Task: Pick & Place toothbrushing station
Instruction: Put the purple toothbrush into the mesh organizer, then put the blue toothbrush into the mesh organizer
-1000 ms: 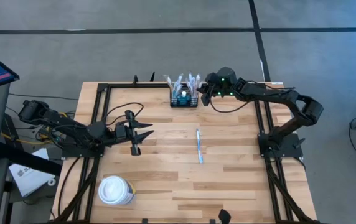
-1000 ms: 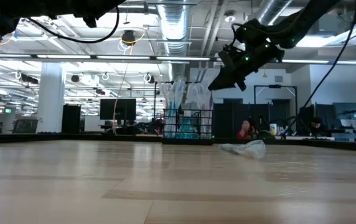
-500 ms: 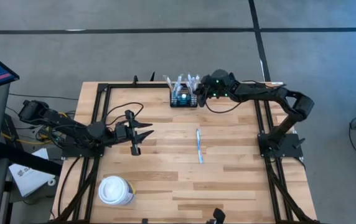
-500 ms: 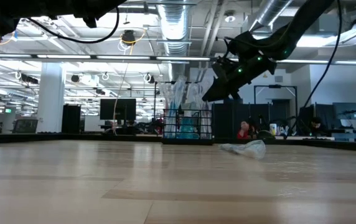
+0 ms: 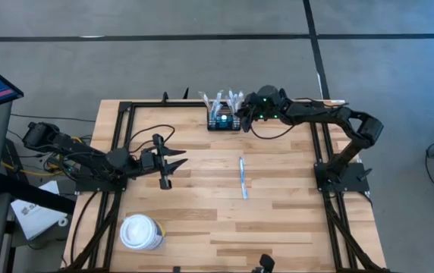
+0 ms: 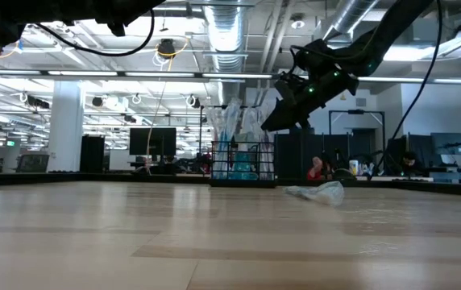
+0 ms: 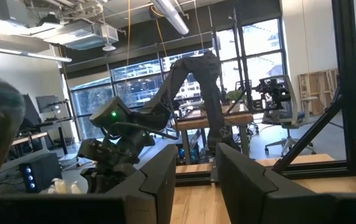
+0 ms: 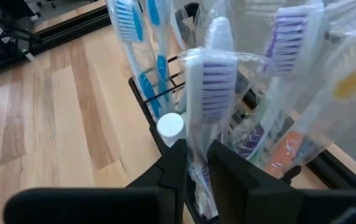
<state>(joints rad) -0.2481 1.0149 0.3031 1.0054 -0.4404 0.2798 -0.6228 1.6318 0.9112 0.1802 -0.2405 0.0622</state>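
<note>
The toothbrushing station (image 5: 223, 121) is a black wire-mesh box at the table's far edge. It stands on its base and holds several wrapped toothbrushes upright. My right gripper (image 5: 240, 115) hovers at its right end, slanting down. In the right wrist view its fingers stand narrowly apart on either side of a wrapped purple-bristled toothbrush (image 8: 210, 87) that stands in the box (image 8: 142, 98). My left gripper (image 5: 177, 161) waits open over the left half of the table, nothing between its fingers (image 7: 196, 180). My right gripper has the clear wrapper (image 8: 196, 163) of the purple toothbrush between its two fingers, below the bristle head. The fingers come slanting down from the table's right. Whether they touch the wrapper I cannot tell. The toothbrush stands upright in the box.
Another wrapped toothbrush (image 5: 243, 178) lies flat at mid-table. A white lidded tub stands near the front left. Black frame rails (image 5: 122, 129) run along the table's sides and far edge.
My right gripper has sunk and gone toward the table's left, up to the station's right end, and has then kept still.
</note>
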